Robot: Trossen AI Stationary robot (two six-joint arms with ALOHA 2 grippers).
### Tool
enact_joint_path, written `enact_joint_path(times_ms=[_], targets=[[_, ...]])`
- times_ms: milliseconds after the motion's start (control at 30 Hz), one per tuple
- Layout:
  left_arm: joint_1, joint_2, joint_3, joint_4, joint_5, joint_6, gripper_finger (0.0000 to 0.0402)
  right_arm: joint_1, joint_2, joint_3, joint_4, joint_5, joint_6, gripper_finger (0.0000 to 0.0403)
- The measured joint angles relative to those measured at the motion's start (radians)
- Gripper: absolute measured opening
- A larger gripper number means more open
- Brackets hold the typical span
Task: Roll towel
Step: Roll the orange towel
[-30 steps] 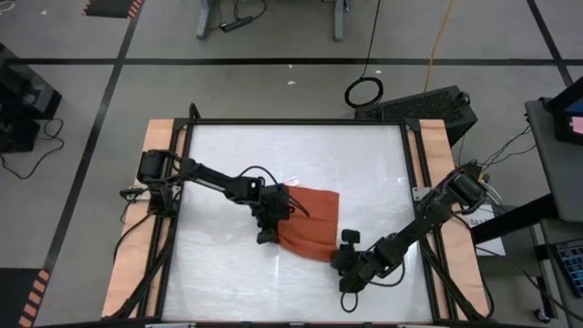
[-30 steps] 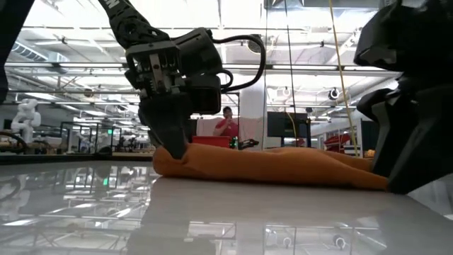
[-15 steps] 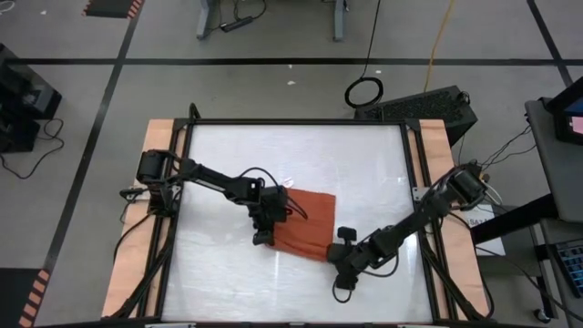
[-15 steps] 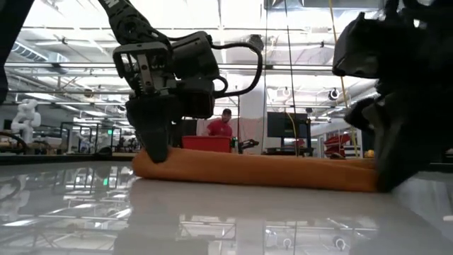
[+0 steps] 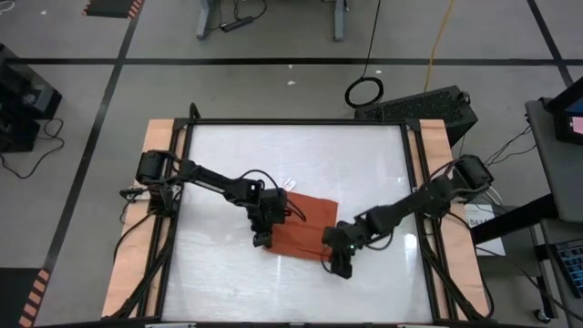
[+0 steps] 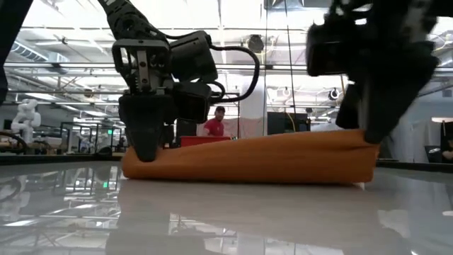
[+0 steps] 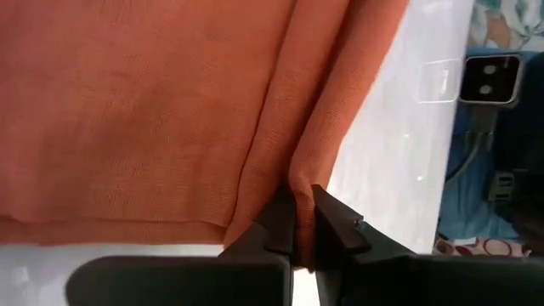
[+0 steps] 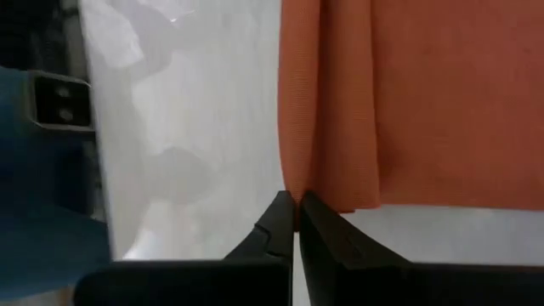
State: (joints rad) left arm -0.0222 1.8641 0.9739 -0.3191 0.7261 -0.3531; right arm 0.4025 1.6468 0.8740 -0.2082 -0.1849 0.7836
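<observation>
Item: towel (image 5: 299, 230), rust-orange cloth, lying folded over near the middle of the white table (image 5: 364, 164), its near edge raised into a thick doubled fold in the low view, apparently so the first turn of the roll can be formed evenly. Tools: left gripper (image 5: 262, 239) and right gripper (image 5: 339, 262), one at each near corner of the cloth; each wrist view shows the fingers pressed narrowly together with a pinch of the towel's folded edge between them, the right end held higher than the left.
</observation>
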Motion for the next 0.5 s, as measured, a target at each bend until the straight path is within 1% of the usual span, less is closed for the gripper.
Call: enact_joint_path(times_ms=[167,233,500], targets=[[-0.019,-0.001,0.0,-0.024,-0.055,-0.005,0.0025,-0.079,0.019,0.002,0.008,-0.151,0.01,0.0],[-0.026,-0.001,0.001,-0.027,-0.07,-0.005,0.0027,-0.101,0.037,0.002,0.005,-0.196,0.01,0.0],[-0.041,-0.002,0.001,-0.029,-0.099,-0.017,0.0031,-0.166,0.115,0.002,0.002,-0.297,0.005,0.0]])
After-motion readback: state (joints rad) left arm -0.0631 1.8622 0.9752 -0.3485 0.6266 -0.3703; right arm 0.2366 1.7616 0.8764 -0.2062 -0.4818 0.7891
